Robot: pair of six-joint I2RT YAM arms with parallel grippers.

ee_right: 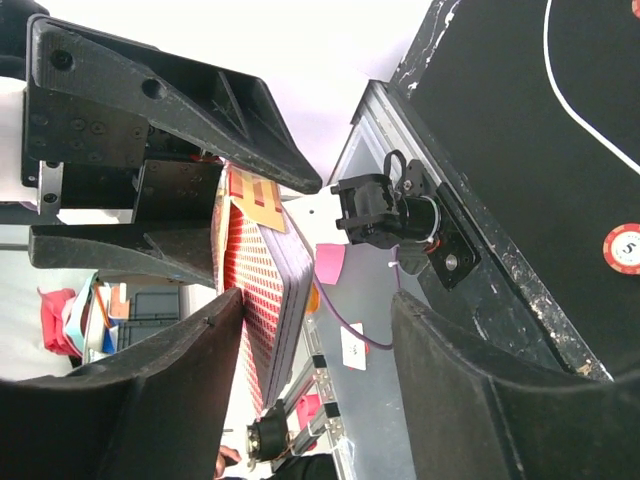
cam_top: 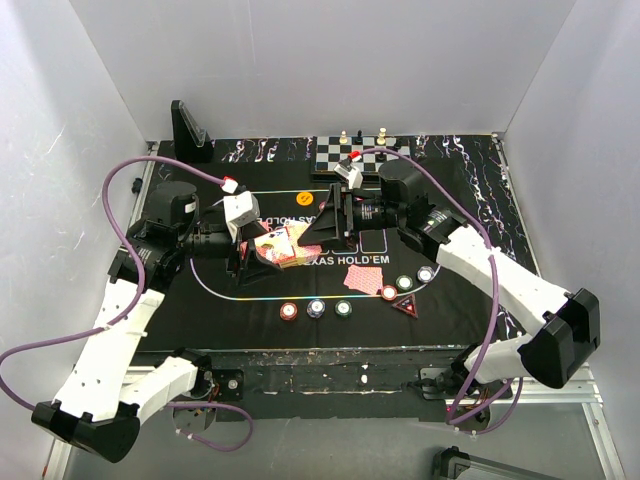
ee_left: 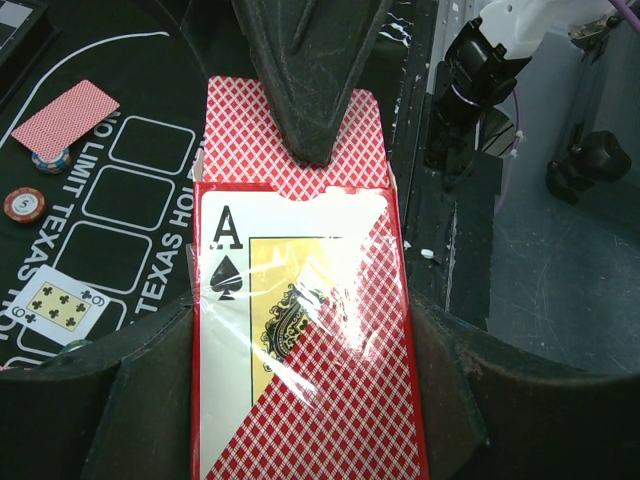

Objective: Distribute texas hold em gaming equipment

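Card deck inside left pincer

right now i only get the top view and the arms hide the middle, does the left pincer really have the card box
observer: Yes. In the left wrist view the left pincer is shut on the card box, with the box's ace-of-spades side toward that camera.
operator: is the box open
observer: Yes. Red-backed cards stick out of its open end, and one finger of the right pincer lies over them.
operator: right pincer closed on them yet
observer: No. Its own wrist view shows the jaws wide apart, with the box beside one finger only.
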